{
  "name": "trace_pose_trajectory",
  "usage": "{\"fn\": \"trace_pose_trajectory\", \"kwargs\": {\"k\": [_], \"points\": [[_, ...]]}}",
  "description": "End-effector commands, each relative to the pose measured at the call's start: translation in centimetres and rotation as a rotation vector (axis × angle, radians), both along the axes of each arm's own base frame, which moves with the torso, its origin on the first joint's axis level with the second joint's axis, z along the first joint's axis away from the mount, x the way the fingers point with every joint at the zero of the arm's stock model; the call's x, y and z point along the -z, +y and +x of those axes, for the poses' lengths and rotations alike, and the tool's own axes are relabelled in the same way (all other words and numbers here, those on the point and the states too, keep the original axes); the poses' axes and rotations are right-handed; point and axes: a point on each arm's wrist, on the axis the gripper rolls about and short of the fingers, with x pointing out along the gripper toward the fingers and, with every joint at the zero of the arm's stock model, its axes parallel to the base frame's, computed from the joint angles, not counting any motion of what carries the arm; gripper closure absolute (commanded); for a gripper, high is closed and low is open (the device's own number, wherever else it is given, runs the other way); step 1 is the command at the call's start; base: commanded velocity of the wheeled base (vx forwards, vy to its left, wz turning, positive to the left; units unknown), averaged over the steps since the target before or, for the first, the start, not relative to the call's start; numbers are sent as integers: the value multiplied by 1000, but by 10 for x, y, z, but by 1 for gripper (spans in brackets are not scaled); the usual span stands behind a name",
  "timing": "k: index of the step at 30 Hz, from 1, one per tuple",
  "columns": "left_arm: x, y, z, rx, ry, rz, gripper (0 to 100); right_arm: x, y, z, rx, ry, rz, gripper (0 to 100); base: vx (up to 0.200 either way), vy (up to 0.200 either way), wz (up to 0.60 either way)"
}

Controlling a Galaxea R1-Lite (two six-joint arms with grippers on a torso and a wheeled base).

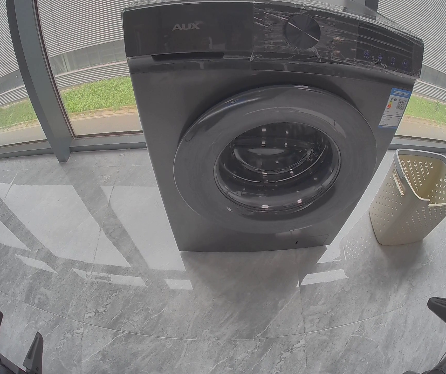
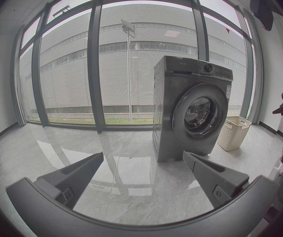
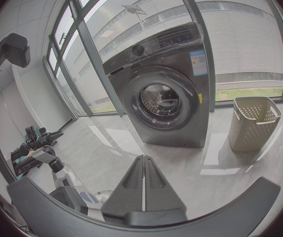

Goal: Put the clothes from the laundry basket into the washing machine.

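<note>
Head view shows you one washing machine straight ahead, its door shut, and one laundry basket upright on the floor just beside the machine's right side. That puts the basket ahead and to the right, nearer your right arm. Your right gripper is pressed closed on nothing. Your left gripper gapes wide, empty. What you see of the basket's inside is bare.

The washing machine stands with its round door shut over the drum mouth, barring the way in. The floor before it lies open. The laundry basket, just beside the machine on the robot's right, stands open at the top.
</note>
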Motion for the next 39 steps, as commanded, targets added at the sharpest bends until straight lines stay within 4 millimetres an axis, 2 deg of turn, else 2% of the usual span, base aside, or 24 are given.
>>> {"fn": "trace_pose_trajectory", "kwargs": {"k": [1, 9, 15, 24, 33, 39], "points": [[3, 0, 0, -1, 0, -1, 0, -3, 1, 10, 0, 24, 4, 100, 200, 0, 0], [3, 0, 0, -2, -7, -2, 0, -18, 3, 33, 18, -7, 38, 100, 200, 0, 0], [3, 0, 0, -10, -9, -5, 0, -28, 4, 44, 23, -5, 57, 100, 0, 0, 0], [3, 0, 0, -10, -10, -4, 0, -23, 4, 54, 97, 53, 34, 100, 0, -200, 0], [3, 0, 0, -10, -10, -4, 0, -21, 9, 59, 46, 83, 22, 100, 0, 0, 0], [3, 0, 0, -10, -9, -4, 0, -20, 14, 63, -8, 107, 19, 100, 200, 0, 0]]}}
